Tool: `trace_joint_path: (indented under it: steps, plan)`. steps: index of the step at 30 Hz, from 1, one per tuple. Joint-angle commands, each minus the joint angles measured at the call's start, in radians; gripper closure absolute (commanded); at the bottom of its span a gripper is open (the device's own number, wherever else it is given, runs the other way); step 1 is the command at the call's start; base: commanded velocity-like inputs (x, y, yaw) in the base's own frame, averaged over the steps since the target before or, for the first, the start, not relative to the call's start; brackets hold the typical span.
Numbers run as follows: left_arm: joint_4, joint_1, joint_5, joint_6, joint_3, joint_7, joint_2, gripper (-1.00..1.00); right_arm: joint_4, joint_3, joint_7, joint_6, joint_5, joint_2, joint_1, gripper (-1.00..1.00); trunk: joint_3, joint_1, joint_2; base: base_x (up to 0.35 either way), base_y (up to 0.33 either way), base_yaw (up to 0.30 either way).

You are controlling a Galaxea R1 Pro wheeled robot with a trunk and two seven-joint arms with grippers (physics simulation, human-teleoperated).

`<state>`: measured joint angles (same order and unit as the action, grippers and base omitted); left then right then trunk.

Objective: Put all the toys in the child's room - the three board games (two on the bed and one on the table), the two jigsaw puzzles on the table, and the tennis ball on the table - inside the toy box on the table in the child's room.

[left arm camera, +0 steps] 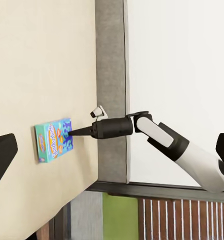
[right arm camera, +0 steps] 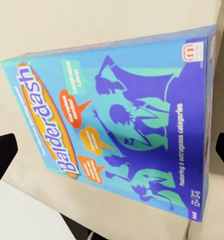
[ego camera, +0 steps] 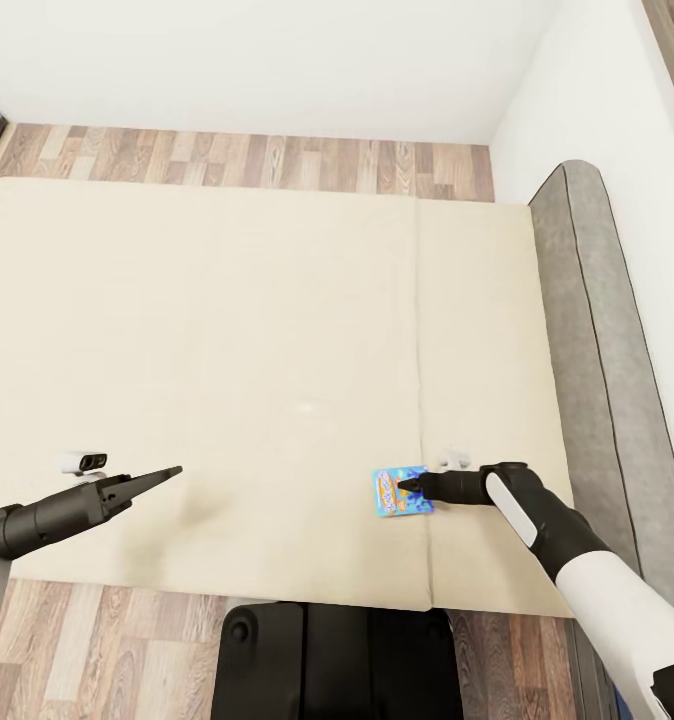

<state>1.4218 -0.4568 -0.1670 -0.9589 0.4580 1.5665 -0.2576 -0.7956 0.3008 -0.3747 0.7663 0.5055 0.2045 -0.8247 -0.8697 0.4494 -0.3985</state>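
- Right gripper [ego camera: 409, 487] over board game [ego camera: 401, 492] on bed [ego camera: 227, 330], fingers apart, nothing held.
- We judge the box light, stiff, slick; grip across its thin edges.
- Left gripper [ego camera: 167, 472]: state unclear.

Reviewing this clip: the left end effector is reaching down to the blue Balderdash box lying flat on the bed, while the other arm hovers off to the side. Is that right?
Not quite: it is the right end effector that reaches the board game box; the head view shows it. The left end effector hovers off to the side. The box does lie flat on the bed.
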Motion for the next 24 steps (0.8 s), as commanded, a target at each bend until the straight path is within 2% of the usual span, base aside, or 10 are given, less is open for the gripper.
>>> trace_joint_path:
  steps: [1, 24]
  plan:
    - [0.000, 0.000, 0.001, -0.011, 0.000, 0.004, 0.000, -1.00, -0.001, 0.003, -0.001, 0.002, -0.002, 0.001, -0.001, -1.00, -0.001, 0.001, -0.002, 0.000, 0.000, 0.000]
    - [0.000, 0.000, 0.001, -0.011, 0.002, 0.004, 0.000, -1.00, -0.001, 0.003, -0.003, 0.001, -0.001, -0.002, -0.001, -1.00, -0.001, 0.001, -0.002, 0.000, 0.000, 0.000]
